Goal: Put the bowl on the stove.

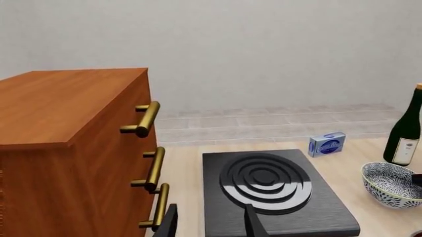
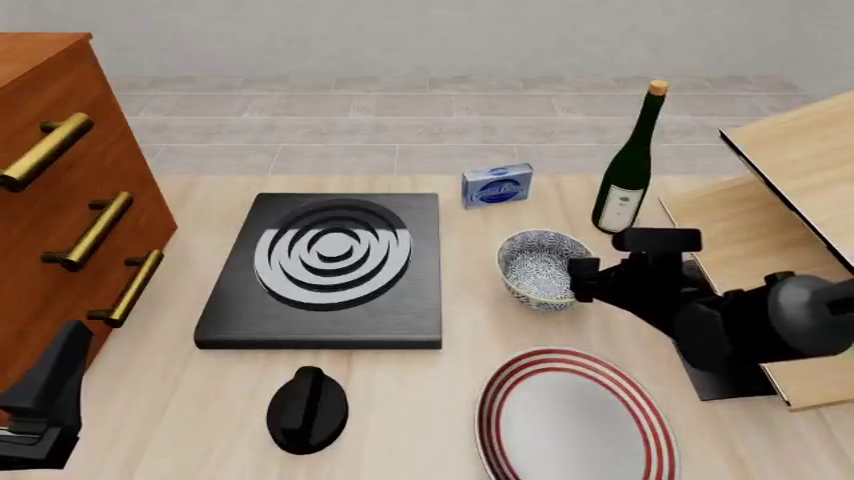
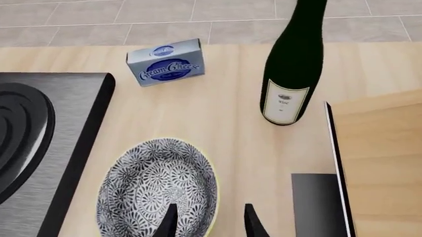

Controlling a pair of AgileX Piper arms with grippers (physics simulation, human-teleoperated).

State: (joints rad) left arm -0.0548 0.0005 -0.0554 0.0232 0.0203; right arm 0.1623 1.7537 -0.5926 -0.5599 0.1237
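In the left wrist view, the left gripper point(image 1: 211, 222) hung above the near edge of the stove point(image 1: 277, 197), its two dark fingers spread apart with nothing between them. The burner rings lay just ahead of the fingertips. A wooden drawer cabinet point(image 1: 72, 148) with brass handles stood close beside the gripper, next to the stove. Beyond the stove, a small blue cream cheese box point(image 1: 327, 144) sat on the table point(image 1: 343, 163). The bowl point(image 1: 392, 184) rested on the table off to the stove's far side from the cabinet, with a dark wine bottle point(image 1: 405, 133) behind it.

In the front view, the right gripper point(image 2: 582, 279) was at the bowl's point(image 2: 539, 268) rim, on the side facing away from the stove point(image 2: 327, 270); whether it touched the rim could not be told here. The bowl stood on the table just beside the stove, not on it. Nearer the camera than the gripper lay a red-striped plate point(image 2: 574, 415), and a black knob point(image 2: 307, 408) lay well apart from it. The left arm showed only at the lower left corner.

In the right wrist view, the right gripper point(image 3: 209, 221) was open and straddled the bowl's point(image 3: 155, 190) rim, one finger point(image 3: 168, 222) over the speckled interior and the other outside over the table. The jaws had not closed on the rim. Ahead of the gripper stood the wine bottle point(image 3: 290, 69) and the cream cheese box point(image 3: 166, 63); the stove's point(image 3: 46, 133) edge lay just left of the bowl.
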